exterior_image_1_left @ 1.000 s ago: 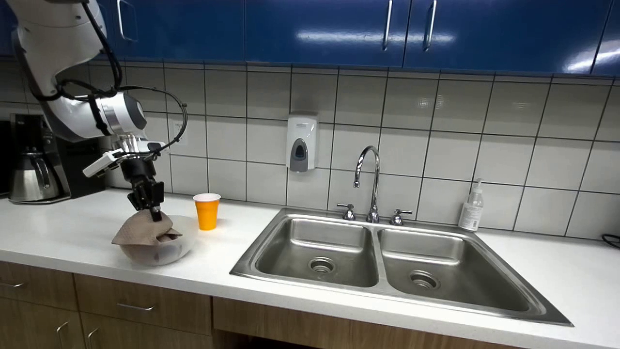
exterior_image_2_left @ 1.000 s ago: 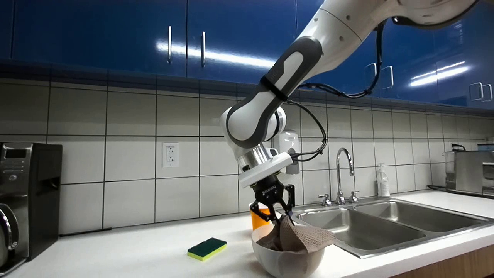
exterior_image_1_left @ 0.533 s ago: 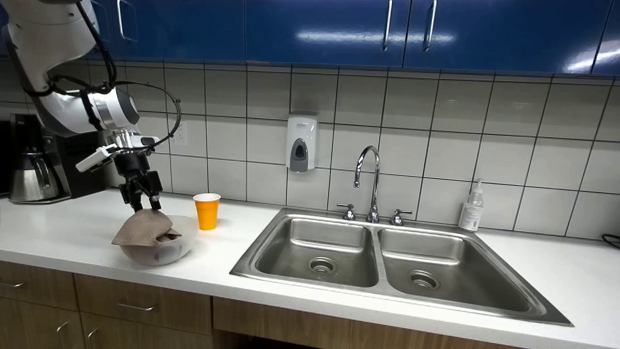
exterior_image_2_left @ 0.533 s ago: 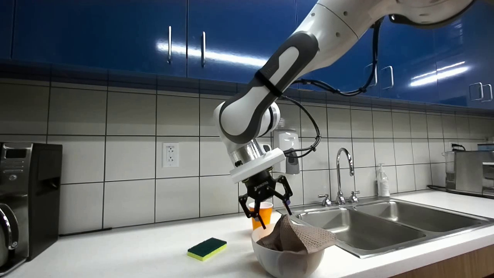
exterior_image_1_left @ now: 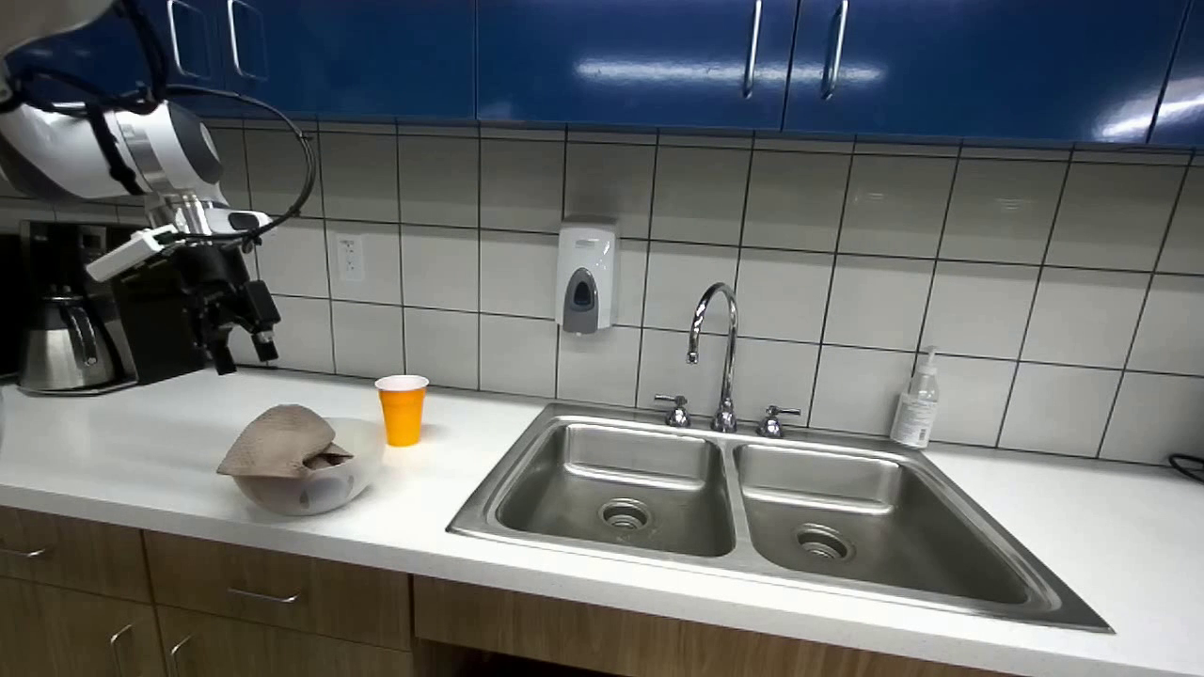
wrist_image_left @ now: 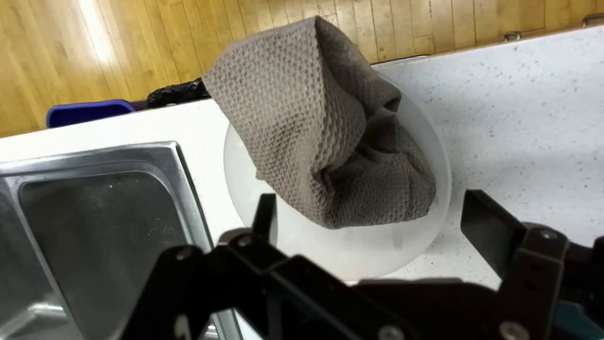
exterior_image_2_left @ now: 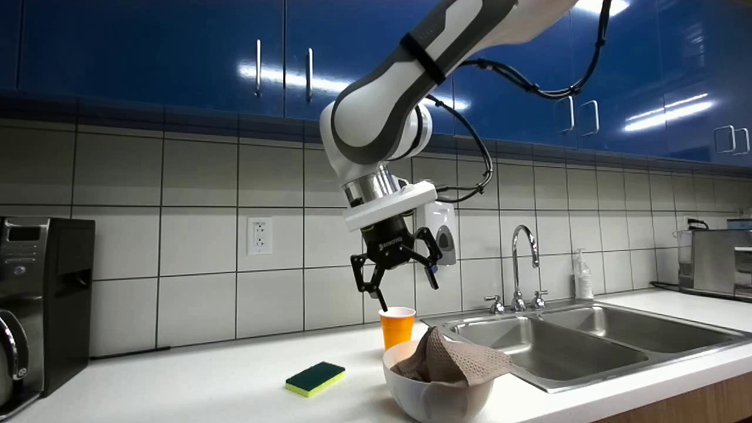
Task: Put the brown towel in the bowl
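Pincer (exterior_image_2_left: 409, 298) in the air, its two fingers spread well apart. Brown towel (exterior_image_2_left: 464, 359) lower down, clear of them, bunched in the bowl (exterior_image_2_left: 432, 402), one flap out over the rim. Wrist view: towel lies mostly beyond the fingertips. Bowl on bench (exterior_image_2_left: 205, 385); orange cup (exterior_image_2_left: 398, 329) near it.

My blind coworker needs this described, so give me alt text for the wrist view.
A brown towel lies bunched in a whitish bowl, one end spilling over the rim. The open, empty gripper shows along the bottom edge. The bowl stands on a pale counter, with a metal sink at left and wooden floor along the top.
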`<state>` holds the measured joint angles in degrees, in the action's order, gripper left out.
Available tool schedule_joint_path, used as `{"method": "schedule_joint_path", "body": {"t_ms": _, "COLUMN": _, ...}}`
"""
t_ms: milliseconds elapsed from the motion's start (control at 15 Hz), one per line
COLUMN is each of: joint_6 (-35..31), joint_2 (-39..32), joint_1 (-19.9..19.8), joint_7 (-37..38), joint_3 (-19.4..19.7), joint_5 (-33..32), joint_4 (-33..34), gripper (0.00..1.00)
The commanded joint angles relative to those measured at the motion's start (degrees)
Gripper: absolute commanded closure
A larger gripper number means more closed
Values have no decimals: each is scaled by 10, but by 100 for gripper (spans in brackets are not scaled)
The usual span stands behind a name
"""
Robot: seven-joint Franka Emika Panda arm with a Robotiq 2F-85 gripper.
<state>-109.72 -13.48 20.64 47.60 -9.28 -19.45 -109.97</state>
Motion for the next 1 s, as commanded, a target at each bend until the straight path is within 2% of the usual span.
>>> {"method": "schedule_joint_path", "body": {"t_ms": 0, "joint_6": -21, "joint_2": 79, "joint_1": -14, "joint_7": -34, "joint_3": -17, "joint_5": 38, "joint_4": -81, "gripper": 0}}
{"method": "schedule_joint_path", "body": {"t_ms": 600, "joint_6": -74, "joint_2": 189, "joint_1": -49, "joint_7": -160, "joint_3": -15, "joint_5": 155, "joint_4": -216, "gripper": 0}}
{"method": "schedule_joint_path", "body": {"t_ms": 667, "joint_6": -71, "joint_2": 194, "joint_1": -53, "joint_7": -169, "joint_3": -15, "joint_5": 164, "joint_4": -223, "gripper": 0}}
{"method": "schedule_joint_path", "body": {"t_ms": 733, "joint_6": -55, "joint_2": 160, "joint_1": -52, "joint_7": -137, "joint_3": -24, "joint_5": 141, "joint_4": -187, "gripper": 0}}
{"method": "schedule_joint_path", "body": {"t_ms": 933, "joint_6": -56, "joint_2": 162, "joint_1": -55, "joint_7": -141, "joint_3": -25, "joint_5": 143, "joint_4": -192, "gripper": 0}}
